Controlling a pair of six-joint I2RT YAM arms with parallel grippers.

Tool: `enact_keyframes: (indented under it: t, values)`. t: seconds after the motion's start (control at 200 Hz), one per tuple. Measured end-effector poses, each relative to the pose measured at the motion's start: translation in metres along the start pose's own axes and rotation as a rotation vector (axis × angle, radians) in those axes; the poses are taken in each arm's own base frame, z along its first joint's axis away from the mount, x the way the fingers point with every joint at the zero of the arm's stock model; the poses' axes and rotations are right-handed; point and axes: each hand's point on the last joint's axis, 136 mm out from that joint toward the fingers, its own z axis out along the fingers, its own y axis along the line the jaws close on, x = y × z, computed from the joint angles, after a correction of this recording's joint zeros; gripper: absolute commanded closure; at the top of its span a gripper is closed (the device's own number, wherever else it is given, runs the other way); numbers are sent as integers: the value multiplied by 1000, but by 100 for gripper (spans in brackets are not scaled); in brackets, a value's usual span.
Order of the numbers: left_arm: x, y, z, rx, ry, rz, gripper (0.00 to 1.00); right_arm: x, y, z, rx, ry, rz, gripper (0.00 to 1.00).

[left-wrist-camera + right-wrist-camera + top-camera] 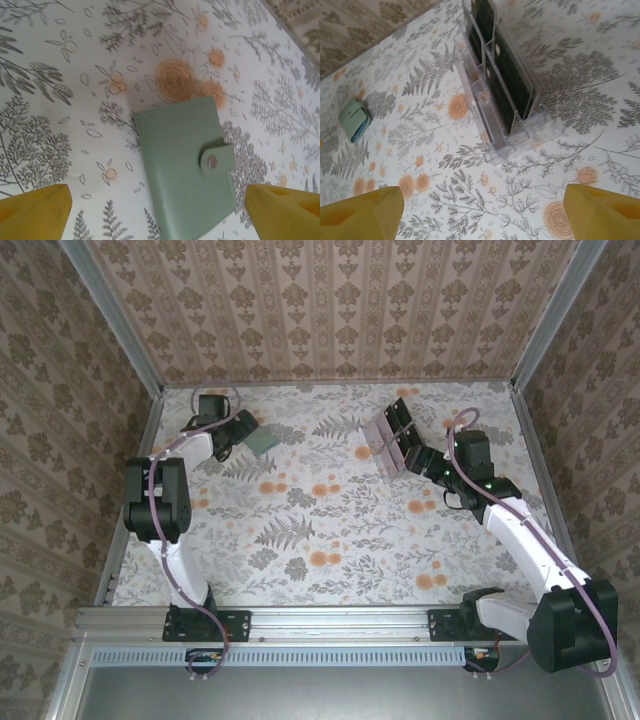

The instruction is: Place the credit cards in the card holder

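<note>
Top external view: the card holder [263, 439] lies flat on the flowered table [330, 530], in its far left part, a small green patch set askew to the table's edges. The left gripper [243, 434] is just beside it, on its left. Well across the table, toward the far right, stands a clear rack [390, 440] with dark panels, and the right gripper [413, 454] is close to its near right side. At this size I cannot read either gripper's jaws here.

Left wrist view: the card holder [180, 165] is closed, its strap folded over the right long edge and fastened with 1 metal snap [212, 161]. Its long axis runs almost straight up and down the picture, the top leaning a little to the left, and the lower end reaches the bottom edge. The left gripper [157, 205] has its 2 yellow fingers [35, 212] spread wide, 1 on each side of the holder and clear of it, gripping nothing.

Right wrist view: the clear rack [495, 115] stands ahead, its long axis running away and a little to the left, with dark panels [512, 85] upright in its slots. The card holder [355, 120] sits far off to the left, small, lying on the table. The right gripper [482, 212] is spread wide too, its fingers [605, 212] short of the rack and holding nothing.
</note>
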Motion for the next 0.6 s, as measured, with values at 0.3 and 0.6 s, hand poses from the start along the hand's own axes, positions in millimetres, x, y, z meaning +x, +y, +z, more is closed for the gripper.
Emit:
enact_keyframes:
  t: [0.3,0.6]
  values:
    - [7,17,30,7,44,-112,21,32,10,17,-43,90,1,21]
    - [2,8,42,47,42,-126,25,37,17,21,-60,100,2,22]
